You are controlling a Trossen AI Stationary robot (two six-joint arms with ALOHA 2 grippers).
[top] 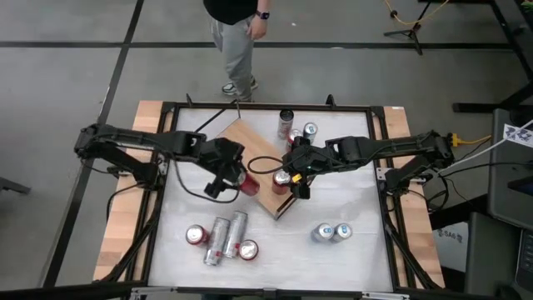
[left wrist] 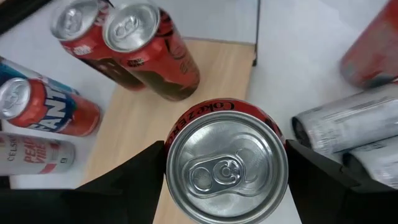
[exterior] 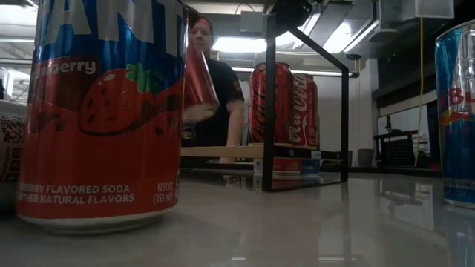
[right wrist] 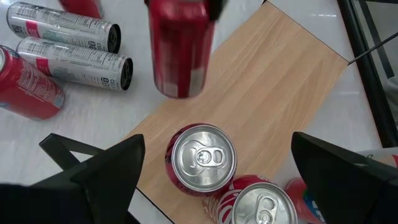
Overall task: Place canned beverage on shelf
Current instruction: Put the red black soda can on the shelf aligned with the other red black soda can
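Observation:
A red cola can (left wrist: 227, 165) hangs in my left gripper (left wrist: 227, 180) over the near-left edge of the shelf (top: 250, 146), a light wooden board with a black wire rail (exterior: 304, 96). In the low view this can (exterior: 199, 78) tilts, clear of the board. Two red cans (right wrist: 200, 158) (right wrist: 264, 202) stand on the shelf. My right gripper (right wrist: 217, 149) hovers open above them, its fingers apart on either side and touching nothing. My left gripper pinches the cola can's side wall (left wrist: 278, 132) just below the top rim, one finger (left wrist: 317, 177) on each side. The fingers slant down from the table's left. The can is lifted clear, top up and somewhat tilted.
Silver and red cans (top: 225, 237) lie near the table's front left, and two blue cans (top: 331, 232) stand front right. Three more cans (top: 287, 121) stand at the far edge. A strawberry soda can (exterior: 104, 111) fills the low view's foreground. A person (top: 237, 33) stands beyond the table.

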